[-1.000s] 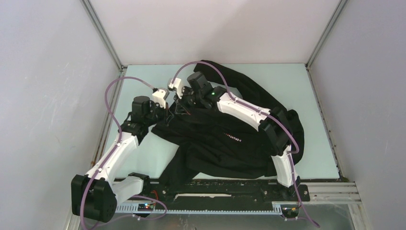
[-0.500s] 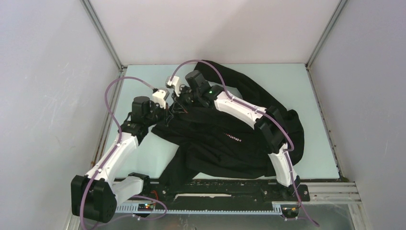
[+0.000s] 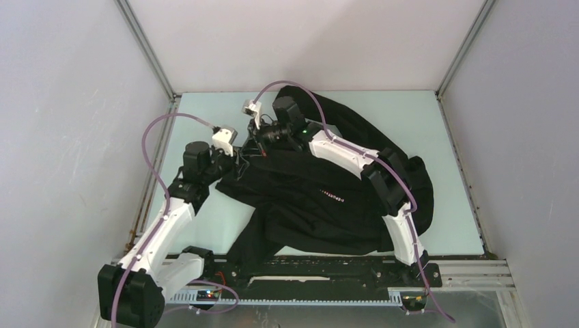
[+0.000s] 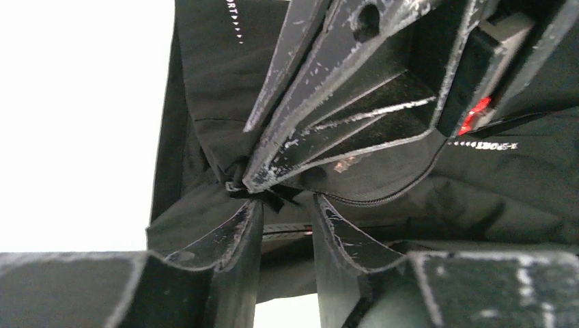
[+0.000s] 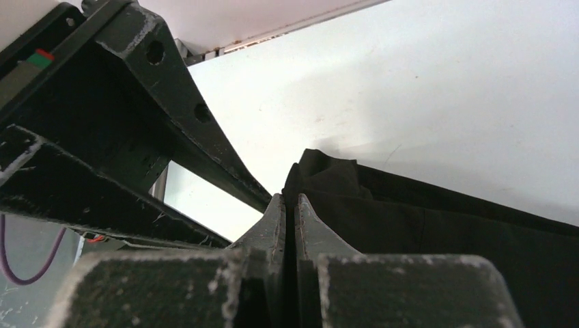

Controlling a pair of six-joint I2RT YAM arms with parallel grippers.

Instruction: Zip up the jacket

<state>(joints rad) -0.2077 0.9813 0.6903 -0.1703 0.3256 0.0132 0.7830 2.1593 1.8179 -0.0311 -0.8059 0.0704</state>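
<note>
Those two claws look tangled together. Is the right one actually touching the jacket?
Touching. The left wrist view shows the right gripper with its jaws closed, pinching a bit of the jacket at its tip.

Black jacket, crumpled across the table, pale chest lettering.

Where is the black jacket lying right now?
In the top view, the jacket lies crumpled across the table's middle and right, under both grippers.
</note>
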